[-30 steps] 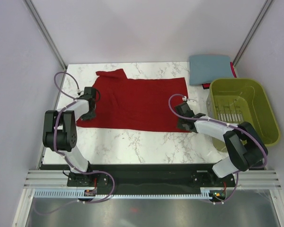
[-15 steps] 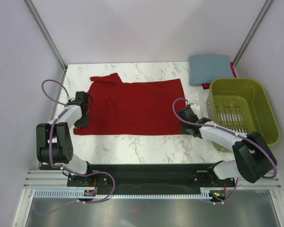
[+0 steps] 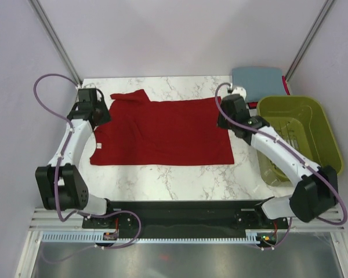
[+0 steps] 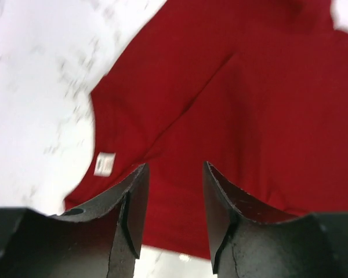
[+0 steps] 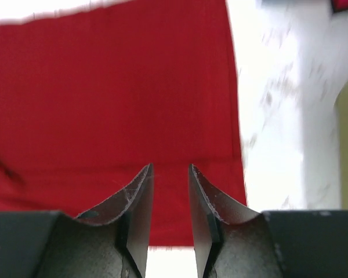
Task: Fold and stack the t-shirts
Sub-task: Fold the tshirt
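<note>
White marble-pattern desk (image 3: 162, 174) carries it all. Dark red soft cloth t-shirt (image 3: 162, 130) lies spread flat mid-desk. Its near hem is straight, a small white label (image 4: 104, 164) sits close to its near-left corner, and one sleeve pokes out far-left. Left hand (image 3: 91, 107) hovers over the shirt's far-left part, jaws moderately apart, nothing between them, red cloth showing through the gap. Right hand (image 3: 229, 113) is over the shirt's right edge toward the far corner, jaws narrow but parted, holding nothing. Olive-green slatted plastic basket (image 3: 290, 98) stands right of the red shirt. Slate blue-grey cloth t-shirt (image 3: 256, 81) lies folded at the far-right corner, behind the basket. Handling guess: the red shirt is light and limp, and will sag and drag on the marble. Probably best pinched at the far corners or side edges, both hands together, catching every layer.
</note>
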Motion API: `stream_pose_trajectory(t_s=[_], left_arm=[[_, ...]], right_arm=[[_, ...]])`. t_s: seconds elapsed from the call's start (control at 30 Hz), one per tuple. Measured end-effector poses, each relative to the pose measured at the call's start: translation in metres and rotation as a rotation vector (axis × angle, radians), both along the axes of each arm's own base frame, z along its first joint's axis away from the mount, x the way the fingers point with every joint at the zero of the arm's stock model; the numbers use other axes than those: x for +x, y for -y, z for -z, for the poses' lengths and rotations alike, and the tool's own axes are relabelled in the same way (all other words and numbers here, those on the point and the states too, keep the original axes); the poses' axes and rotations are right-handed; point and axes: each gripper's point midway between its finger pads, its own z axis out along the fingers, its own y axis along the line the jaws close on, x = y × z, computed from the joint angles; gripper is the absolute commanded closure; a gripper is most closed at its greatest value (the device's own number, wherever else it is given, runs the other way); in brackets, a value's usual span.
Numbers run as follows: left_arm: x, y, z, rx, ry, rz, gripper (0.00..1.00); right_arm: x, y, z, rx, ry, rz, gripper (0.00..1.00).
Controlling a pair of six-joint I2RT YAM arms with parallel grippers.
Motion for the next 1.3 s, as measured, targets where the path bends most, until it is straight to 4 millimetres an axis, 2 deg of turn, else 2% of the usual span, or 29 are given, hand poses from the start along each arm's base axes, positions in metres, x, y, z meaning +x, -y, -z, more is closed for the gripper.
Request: stream_pose_trajectory(t_s=[0.1, 0.2, 0.4, 0.5, 0.63, 0.8, 1.03, 1.13, 1.3], left_arm=[[0.043, 0.006, -0.015, -0.029, 0.055, 0.047, 0.48], [0.087, 0.002, -0.016, -0.051, 0.078, 0.057, 0.48], [0.159, -0.024, -0.005, -0.142, 0.131, -0.007, 0.49], [0.186, -0.033, 0.007, -0.201, 0.173, -0.023, 0.49], [0.210, -0.044, 0.028, -0.240, 0.186, -0.036, 0.49], [0.230, -0.050, 0.059, -0.274, 0.175, -0.026, 0.49], [0.241, -0.046, 0.108, -0.330, 0.118, -0.001, 0.49], [0.246, -0.044, 0.119, -0.347, 0.115, 0.010, 0.49], [0.253, -0.038, 0.119, -0.379, 0.141, 0.035, 0.50]], right_arm=[[0.042, 0.002, -0.024, -0.016, 0.049, 0.011, 0.63], [0.081, 0.008, -0.025, -0.040, 0.055, 0.034, 0.62], [0.132, 0.018, 0.010, -0.072, -0.004, 0.085, 0.61], [0.155, 0.019, 0.030, -0.069, -0.027, 0.100, 0.61], [0.180, 0.015, 0.054, -0.050, -0.049, 0.087, 0.59], [0.211, 0.017, 0.082, -0.011, -0.066, 0.071, 0.57], [0.240, 0.044, 0.118, 0.032, -0.091, 0.101, 0.54], [0.254, 0.051, 0.128, 0.036, -0.082, 0.115, 0.53], [0.277, 0.050, 0.144, 0.058, -0.060, 0.111, 0.53]])
